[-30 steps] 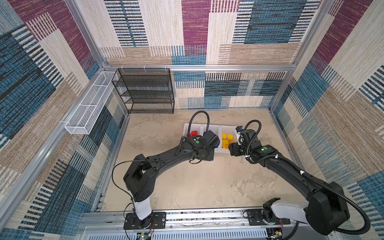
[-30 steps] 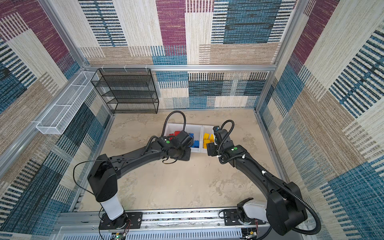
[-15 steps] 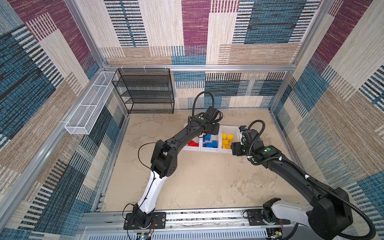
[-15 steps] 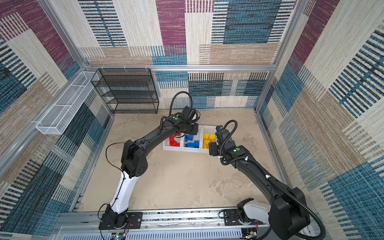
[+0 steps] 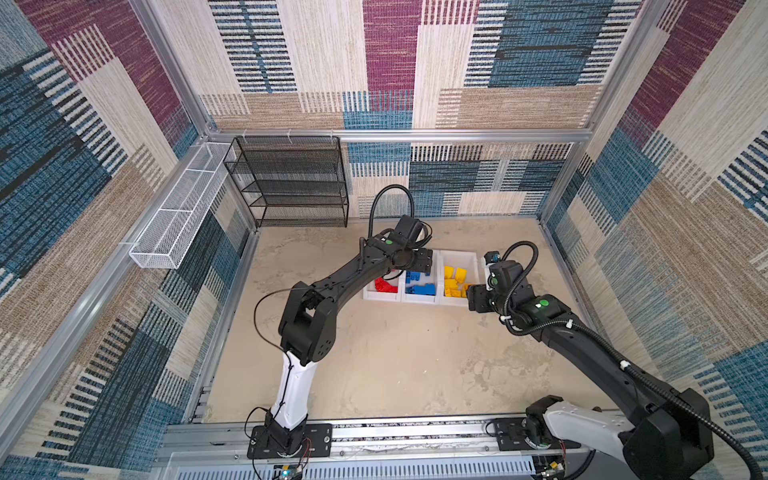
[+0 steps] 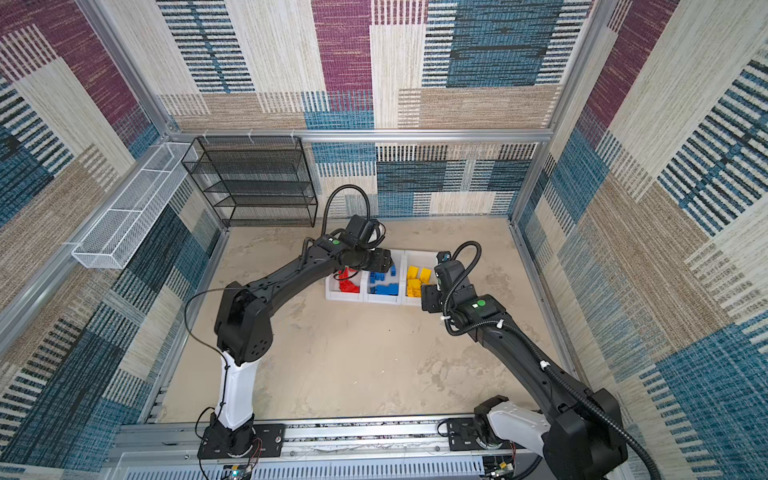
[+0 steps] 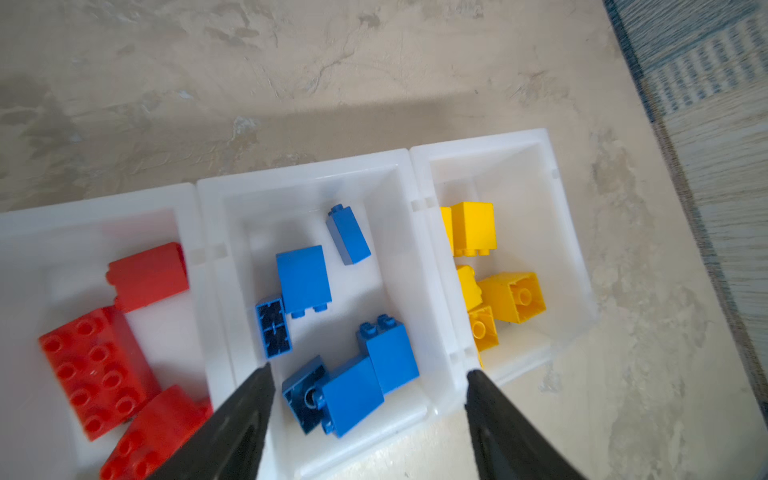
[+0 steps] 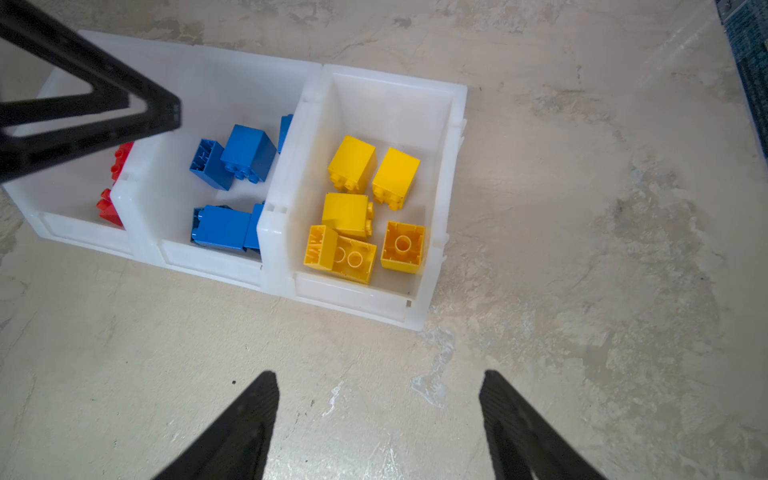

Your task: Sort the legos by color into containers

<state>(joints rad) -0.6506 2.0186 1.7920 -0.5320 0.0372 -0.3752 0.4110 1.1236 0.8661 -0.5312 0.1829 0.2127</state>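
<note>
Three white containers stand in a row at the back of the table. The left container (image 5: 379, 297) holds red legos (image 7: 97, 365), the middle container (image 7: 299, 174) holds several blue legos (image 7: 303, 276), and the right container (image 8: 390, 81) holds several yellow legos (image 8: 353, 164). My left gripper (image 7: 368, 369) hangs open above the middle container, with nothing between its fingers; it shows in both top views (image 5: 426, 262) (image 6: 384, 262). My right gripper (image 8: 379, 373) is open and empty over bare table in front of the right container (image 5: 473, 297).
A black mesh shelf rack (image 5: 291, 183) stands at the back left, and a white wire basket (image 5: 178, 212) hangs on the left wall. Patterned walls enclose the table. The arm bases sit on a metal rail (image 5: 395, 432) at the front.
My left arm has stretched back over the containers, and its gripper has gone from shut to open above the middle one. The right arm has barely moved.
</note>
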